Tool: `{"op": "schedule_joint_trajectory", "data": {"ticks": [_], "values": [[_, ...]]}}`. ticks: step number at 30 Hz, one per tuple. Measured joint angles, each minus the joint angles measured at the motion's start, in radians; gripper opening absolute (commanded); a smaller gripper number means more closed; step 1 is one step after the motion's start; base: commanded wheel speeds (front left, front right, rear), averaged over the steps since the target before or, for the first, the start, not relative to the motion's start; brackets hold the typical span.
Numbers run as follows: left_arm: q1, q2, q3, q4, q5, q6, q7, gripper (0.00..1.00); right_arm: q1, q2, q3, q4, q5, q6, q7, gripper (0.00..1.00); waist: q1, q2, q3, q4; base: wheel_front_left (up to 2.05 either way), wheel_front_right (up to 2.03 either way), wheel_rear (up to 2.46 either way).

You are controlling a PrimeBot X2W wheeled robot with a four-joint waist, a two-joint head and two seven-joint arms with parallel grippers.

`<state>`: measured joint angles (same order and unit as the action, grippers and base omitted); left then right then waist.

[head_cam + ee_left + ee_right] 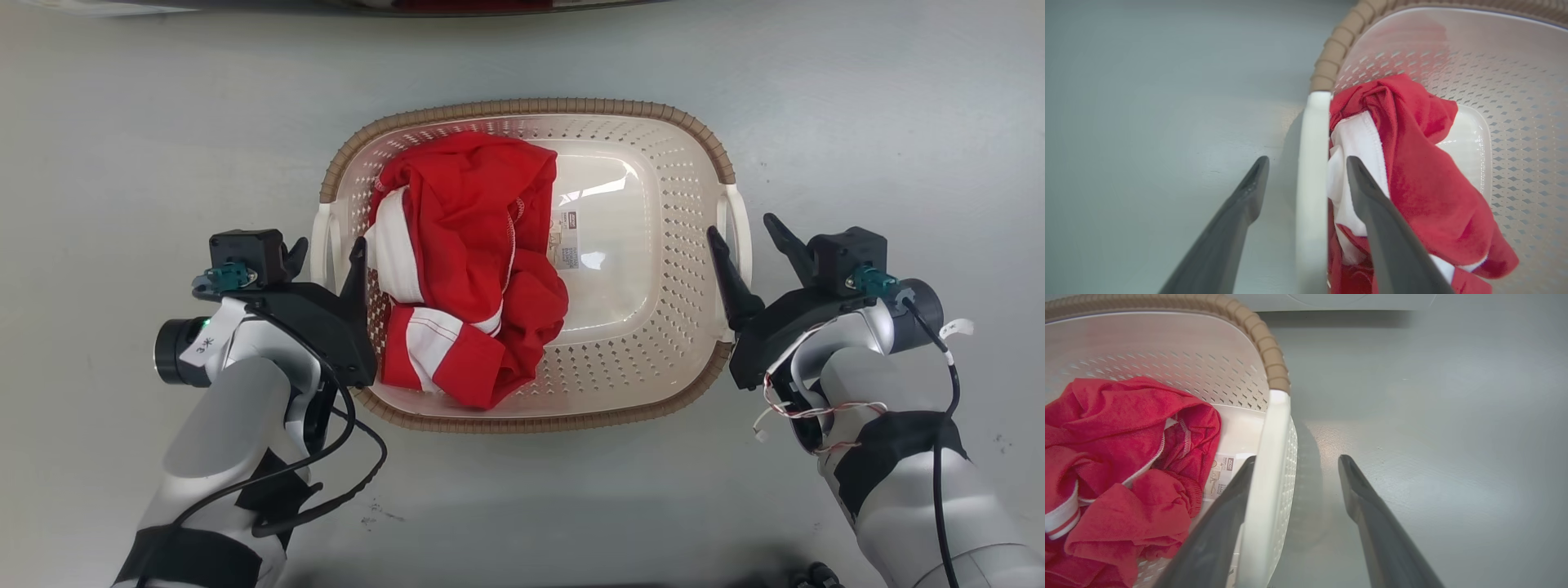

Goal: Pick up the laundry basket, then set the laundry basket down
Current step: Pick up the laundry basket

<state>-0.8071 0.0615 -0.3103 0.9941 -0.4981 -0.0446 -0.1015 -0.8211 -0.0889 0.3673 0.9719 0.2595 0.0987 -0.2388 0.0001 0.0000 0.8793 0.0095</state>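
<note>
The laundry basket [531, 106], cream-white and perforated with a brown rim, lies in the middle of the head view on the grey floor. A crumpled red and white garment [473, 261] fills its left half. My left gripper [328, 249] is open and straddles the white left handle [321, 233], one finger outside and one inside the basket. In the left wrist view the left gripper [1307, 161] has the handle [1312, 134] between its fingers. My right gripper [741, 227] is open around the right handle [741, 214], and in the right wrist view the right gripper [1298, 458] has that handle [1276, 428] beside its inner finger.
Grey floor [857, 122] stretches open to both sides of the basket and in front of it. The lower edge of a large appliance [490, 4] runs along the top of the head view, and its pale front [1351, 300] shows beyond the basket in the right wrist view.
</note>
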Motion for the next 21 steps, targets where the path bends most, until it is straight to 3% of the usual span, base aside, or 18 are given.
{"op": "schedule_joint_trajectory", "data": {"ticks": [1,21], "values": [[-0.003,0.000,-0.002,0.006,0.000,-0.001,0.000,0.00,-0.005,0.000,0.000,0.005,0.005,0.002,0.000,0.00,-0.0001,0.0000,0.001,0.000,0.00,0.00,0.00],[-0.039,-0.039,-0.051,0.147,0.000,-0.036,0.013,0.00,-0.029,0.016,0.006,0.136,0.026,0.022,-0.006,0.00,0.0000,0.0000,-0.079,0.006,0.00,0.00,0.00]]}}
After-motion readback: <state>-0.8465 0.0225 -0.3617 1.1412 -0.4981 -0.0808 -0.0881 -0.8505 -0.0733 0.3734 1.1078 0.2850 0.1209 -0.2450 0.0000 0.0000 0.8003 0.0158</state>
